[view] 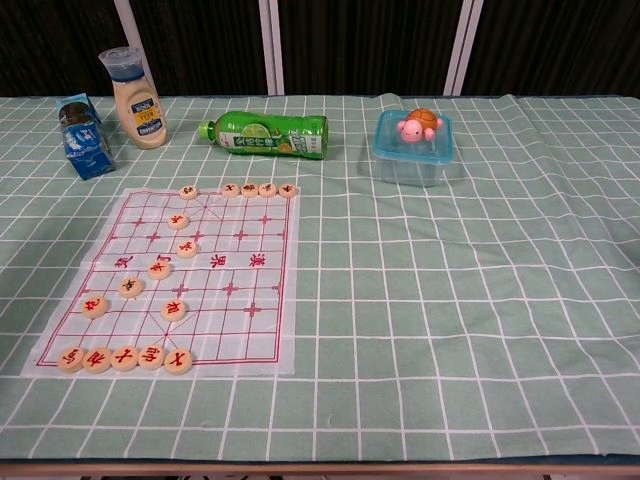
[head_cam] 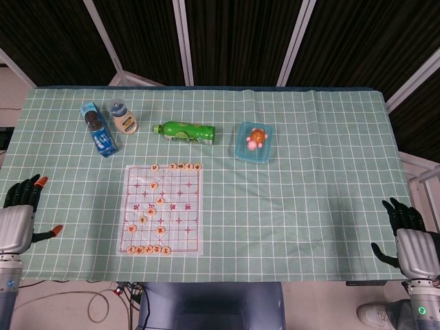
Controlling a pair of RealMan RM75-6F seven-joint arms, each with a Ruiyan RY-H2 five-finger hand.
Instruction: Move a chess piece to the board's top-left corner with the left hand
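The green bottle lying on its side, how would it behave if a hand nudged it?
The green bottle lies on its side and looks round, so it would probably roll toward or away from the chess board rather than slide. It looks like thin plastic, so it is likely light and may dent under a firm grip.

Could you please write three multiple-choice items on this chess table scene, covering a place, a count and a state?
1. Where is the toy turtle?
A. on the blue container
B. on the chessboard
C. beside the carton

2. How many pieces line the board's near row?
A. two
B. five
C. nine

3. How is the green bottle?
A. upright
B. lying on its side
C. held

Answers: 1 A, the turtle sits on the lid; 2 B, five discs show there; 3 B, it lies flat behind the board.
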